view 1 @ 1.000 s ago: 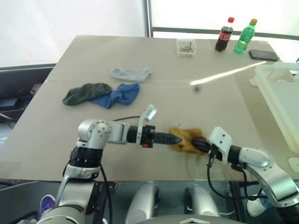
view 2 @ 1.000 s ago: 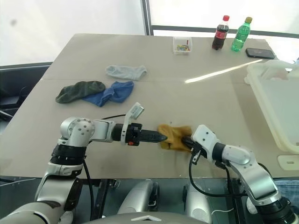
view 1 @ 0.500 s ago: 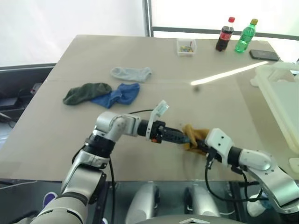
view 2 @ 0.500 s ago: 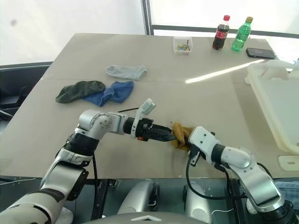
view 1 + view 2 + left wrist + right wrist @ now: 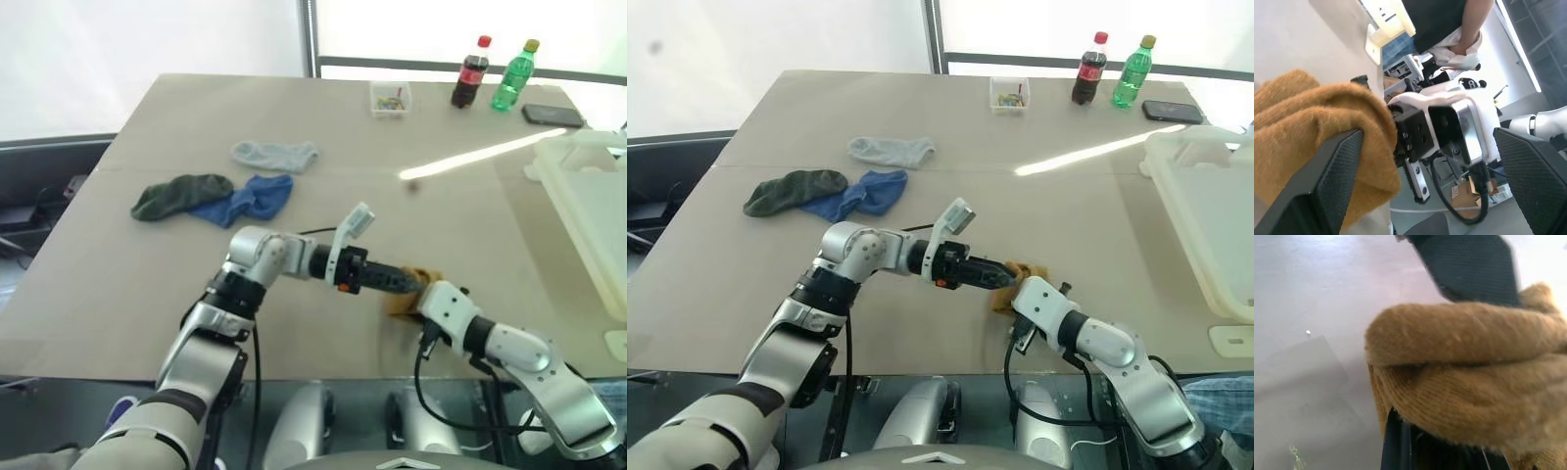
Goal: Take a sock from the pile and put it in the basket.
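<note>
Beige tabletop (image 5: 118, 274) carries the pile (image 5: 220, 186) far from my hands, unchanged, and the basket (image 5: 588, 211) sits at my right edge. My right gripper (image 5: 419, 294) stays clamped on the sock (image 5: 411, 291), bunched just above the table near its front edge. My left gripper (image 5: 416, 281), fingers spread wide, has swung in rightward since a second ago and now straddles the sock's folds.

A lab or workroom: bare table (image 5: 294, 117), 2 soda bottles (image 5: 471, 71), cables.
</note>
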